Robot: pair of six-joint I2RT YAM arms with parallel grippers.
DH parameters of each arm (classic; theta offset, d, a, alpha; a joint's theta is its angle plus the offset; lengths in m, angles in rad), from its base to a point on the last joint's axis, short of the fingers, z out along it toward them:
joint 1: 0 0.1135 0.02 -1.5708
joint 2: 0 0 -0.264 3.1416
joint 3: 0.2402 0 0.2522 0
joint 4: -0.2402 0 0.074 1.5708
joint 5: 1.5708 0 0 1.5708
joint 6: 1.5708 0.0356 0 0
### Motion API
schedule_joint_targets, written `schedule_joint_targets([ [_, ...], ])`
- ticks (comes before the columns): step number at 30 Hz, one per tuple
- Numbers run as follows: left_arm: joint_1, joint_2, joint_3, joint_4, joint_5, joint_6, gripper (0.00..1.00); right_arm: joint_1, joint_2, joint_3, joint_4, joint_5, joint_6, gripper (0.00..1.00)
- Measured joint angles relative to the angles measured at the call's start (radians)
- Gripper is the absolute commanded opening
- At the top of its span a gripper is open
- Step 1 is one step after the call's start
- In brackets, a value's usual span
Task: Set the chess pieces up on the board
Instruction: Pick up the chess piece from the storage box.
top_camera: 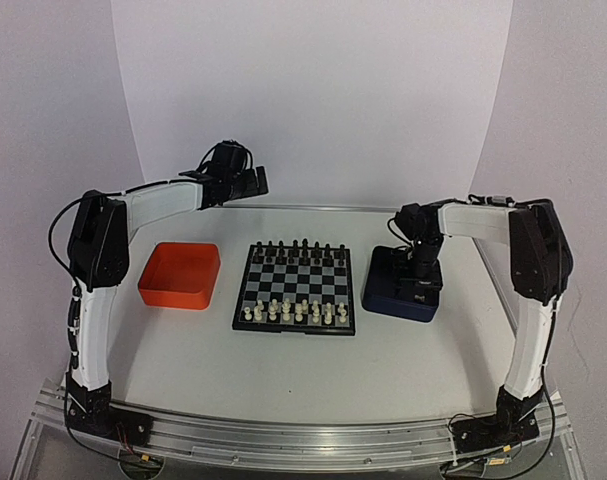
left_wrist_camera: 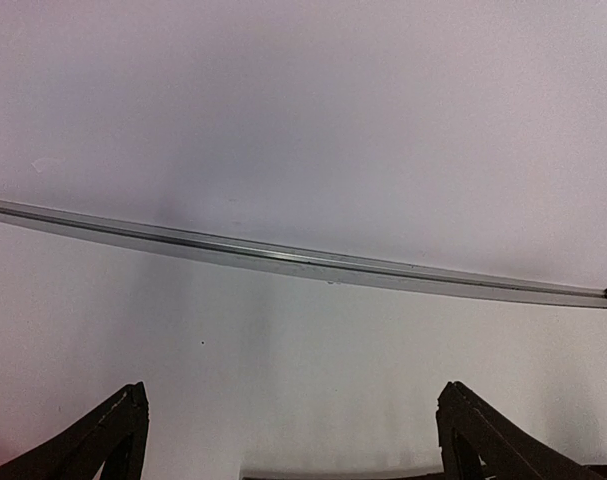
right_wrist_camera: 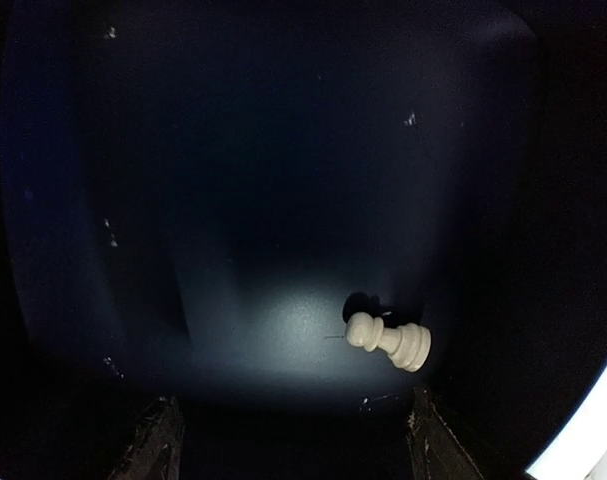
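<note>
The board (top_camera: 295, 282) lies at the table's middle. Cream-white chess pieces (top_camera: 295, 312) fill its two near rows and black ones (top_camera: 301, 250) stand along its far side. One white pawn (right_wrist_camera: 388, 340) lies on its side on the floor of the dark blue tray (top_camera: 395, 305). My right gripper (top_camera: 423, 280) reaches down into that tray. Seen from the right wrist, the right gripper (right_wrist_camera: 293, 440) is open, with the pawn just ahead of its right finger (right_wrist_camera: 430, 440) and nothing between the jaws. My left gripper (top_camera: 255, 182) is raised behind the board, open and holding nothing.
An orange tray (top_camera: 180, 275) sits left of the board. The left wrist view shows the table's metal back edge (left_wrist_camera: 303, 262) and the white wall behind it. The blue tray's walls (right_wrist_camera: 43, 250) surround the right gripper.
</note>
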Motion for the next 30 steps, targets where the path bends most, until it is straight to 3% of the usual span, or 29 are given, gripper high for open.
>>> schedule_joint_targets([
  [14,0.000,0.000,0.003,-0.005,0.018,0.011,1.00,-0.010,0.063,0.091,-0.123,-0.002,-0.484,0.69],
  [30,0.000,0.000,0.003,-0.014,0.026,0.014,1.00,-0.060,0.130,0.151,-0.173,-0.008,-0.659,0.57],
])
